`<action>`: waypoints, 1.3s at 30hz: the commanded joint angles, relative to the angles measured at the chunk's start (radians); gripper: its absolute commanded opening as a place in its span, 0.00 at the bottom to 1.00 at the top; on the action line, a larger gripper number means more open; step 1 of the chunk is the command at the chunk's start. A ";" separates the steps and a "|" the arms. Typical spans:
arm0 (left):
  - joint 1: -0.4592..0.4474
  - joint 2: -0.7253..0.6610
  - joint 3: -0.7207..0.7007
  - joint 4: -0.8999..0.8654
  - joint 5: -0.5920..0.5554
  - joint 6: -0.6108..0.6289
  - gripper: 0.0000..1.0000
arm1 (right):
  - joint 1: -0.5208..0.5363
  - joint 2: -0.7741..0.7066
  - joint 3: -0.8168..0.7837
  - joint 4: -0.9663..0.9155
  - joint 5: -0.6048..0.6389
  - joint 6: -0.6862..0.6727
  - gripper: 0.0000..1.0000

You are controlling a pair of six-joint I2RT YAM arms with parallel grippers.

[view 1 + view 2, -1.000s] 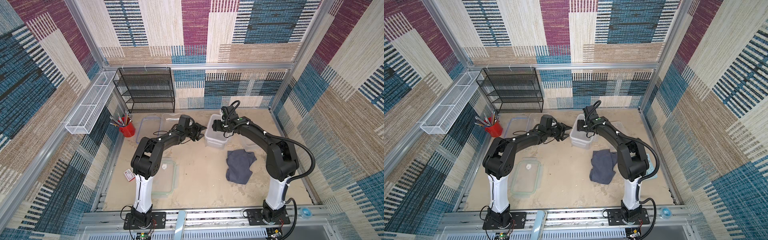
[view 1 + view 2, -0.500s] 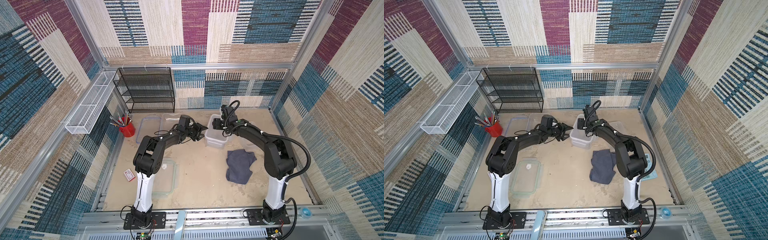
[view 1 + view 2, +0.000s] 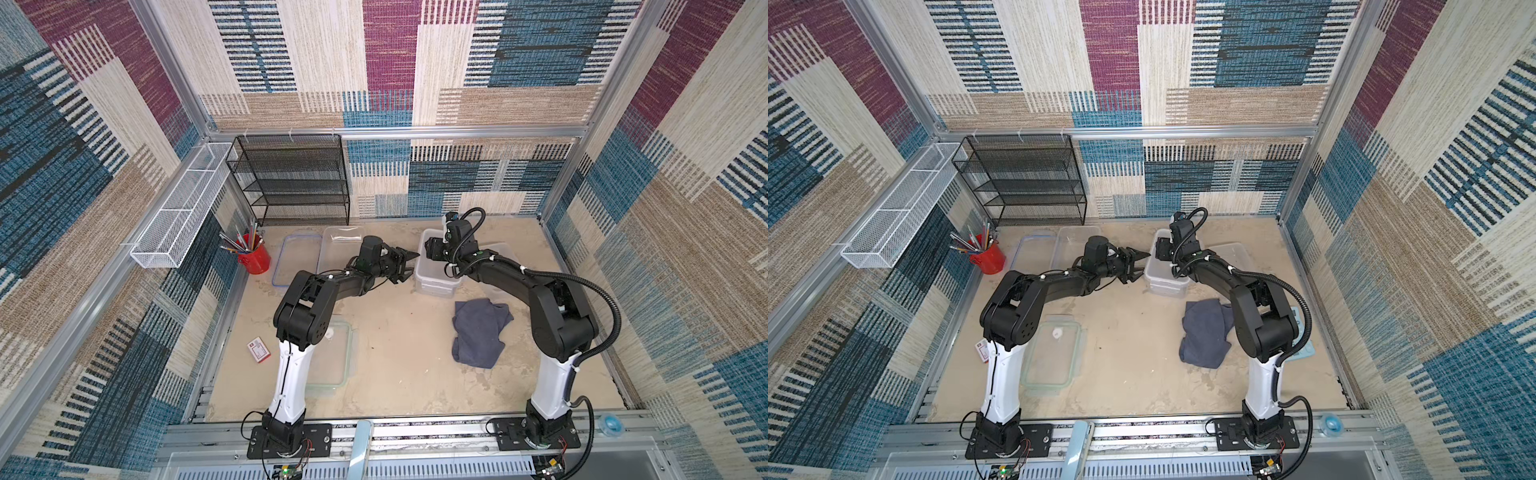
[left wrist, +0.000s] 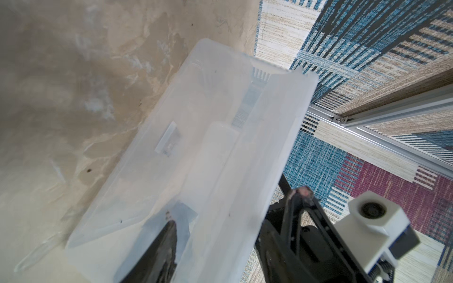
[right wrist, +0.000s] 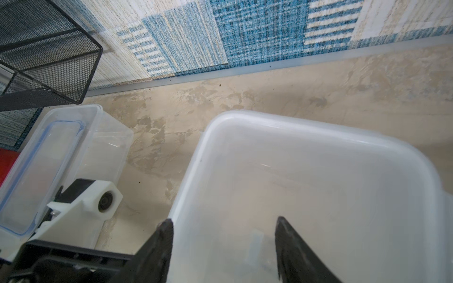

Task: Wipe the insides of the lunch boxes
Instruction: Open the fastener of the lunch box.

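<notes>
- Carpet-tile walls in blue, plum and straw close round a sandy bench (image 3: 395,353), seen clearly from above.
- We find the deep frosted lunch box (image 3: 436,278) upright at the back middle of the bench. Its long axis runs from the robot's side toward the back wall.
- Our right hand (image 5: 224,219) hangs over that box with its fingers apart and clamped on nothing. In the right wrist view one finger is over the inside, and the other sits at or just outside the long wall that faces the left arm.
- Our left hand (image 3: 413,265) comes at that same long wall from outside, fingers apart and tips close against it. The left wrist view is blurred by frosted plastic, so we cannot tell whether a finger touches the wall.
- A clear lunch box (image 3: 341,245) stands beside the blue-rimmed lid (image 3: 297,259), and a flat clear lid lies partly behind the right arm.
- The grey cloth (image 3: 480,332) lies loose on the bench just in front of the deep box, and neither hand holds it.
- We judge that wiping cannot start without the cloth. The right arm is nearer both cloth and box, while the left hand is placed to steady the long wall.
</notes>
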 commanded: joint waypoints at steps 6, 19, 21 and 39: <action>-0.017 0.000 -0.070 0.224 -0.007 -0.136 0.44 | 0.004 0.045 -0.105 -0.382 -0.145 0.124 0.65; -0.028 -0.022 -0.111 0.241 -0.015 -0.152 0.47 | 0.010 0.013 -0.209 -0.320 -0.170 0.172 0.64; -0.028 -0.060 -0.150 0.182 -0.018 -0.118 0.52 | 0.010 0.016 -0.208 -0.317 -0.174 0.175 0.64; -0.083 -0.153 -0.181 0.106 -0.284 -0.083 0.54 | 0.012 -0.016 -0.312 -0.201 -0.220 0.268 0.62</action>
